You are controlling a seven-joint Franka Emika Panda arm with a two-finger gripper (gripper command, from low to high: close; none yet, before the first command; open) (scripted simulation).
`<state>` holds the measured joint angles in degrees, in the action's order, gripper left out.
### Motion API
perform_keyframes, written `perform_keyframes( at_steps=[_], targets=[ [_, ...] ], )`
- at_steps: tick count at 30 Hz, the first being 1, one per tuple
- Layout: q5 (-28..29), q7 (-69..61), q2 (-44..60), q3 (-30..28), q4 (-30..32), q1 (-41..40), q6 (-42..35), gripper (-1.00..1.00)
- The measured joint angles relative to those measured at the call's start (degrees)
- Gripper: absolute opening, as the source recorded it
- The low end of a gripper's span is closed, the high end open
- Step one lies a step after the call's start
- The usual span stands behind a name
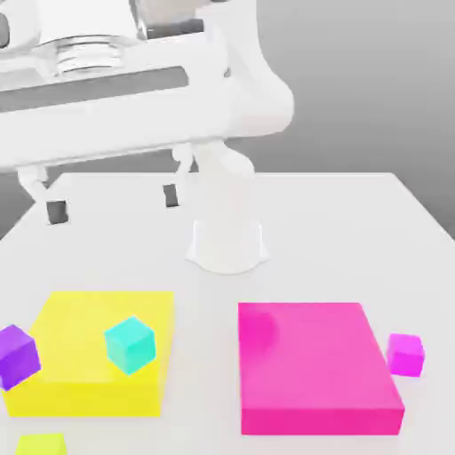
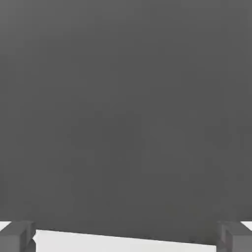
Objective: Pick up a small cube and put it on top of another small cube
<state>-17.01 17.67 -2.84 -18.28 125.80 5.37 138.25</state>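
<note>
White table (image 1: 355, 222) lies bare behind the slabs, below the wide-spread, empty hand (image 1: 112, 203); magenta cube (image 1: 405, 354) nears its edge.

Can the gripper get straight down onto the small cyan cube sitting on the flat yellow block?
Probably yes. The small cyan cube sits alone on the flat yellow block, nothing above or touching it. The gripper hangs open, high above the white table.

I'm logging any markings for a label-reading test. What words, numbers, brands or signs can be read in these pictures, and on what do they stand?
None: no readable text, number, brand or sign.
The cyan cube, purple cube, magenta cube, yellow slab, pink slab, white table and arm all show plain faces.
</note>
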Motion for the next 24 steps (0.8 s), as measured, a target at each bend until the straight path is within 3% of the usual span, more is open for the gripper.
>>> perform_keyframes(
  at_steps=[7, 15, 19, 20, 24],
  targets=[
    [-3.2, -7.8, 13.8, -0.6, -1.8, -3.4, 2.8, 0.00],
    [-1.1, -12.9, 27.7, -2.2, -3.5, -6.8, 7.3, 0.00],
    [-3.2, -15.6, 35.7, 0.2, -5.3, -9.4, 12.5, 0.00],
    [-4.0, -16.2, 37.4, 1.0, -5.7, -10.1, 13.7, -1.00],
    [-4.0, -16.2, 37.4, 1.1, -5.7, -10.1, 13.6, -1.00]
  ],
)
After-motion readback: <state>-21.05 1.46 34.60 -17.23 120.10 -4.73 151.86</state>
